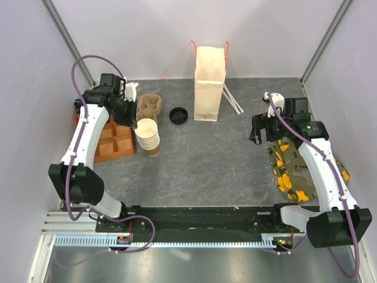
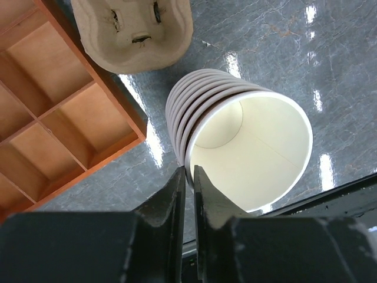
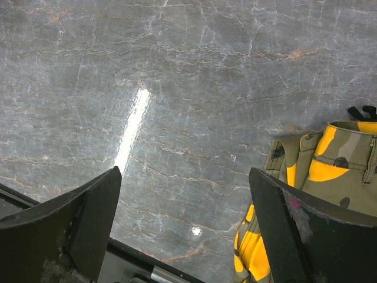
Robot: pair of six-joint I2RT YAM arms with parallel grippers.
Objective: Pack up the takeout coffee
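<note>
No lidded takeout coffee shows in any view. You have only the stack of cups left of centre, with a loose black lid near it, up and to the right.

Left gripper: jaws down to a slit, pinching the top cup at its rim.

Right gripper: jaws wide apart, empty.

Judgement: the paper wall is light, thin and easily crushed. The rim is the stiffest part, so grip gently there.

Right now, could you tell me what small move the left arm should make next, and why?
Probably lift the left gripper straight up: it pinches the rim of the top cup in the stack of cups, so one should separate.
</note>
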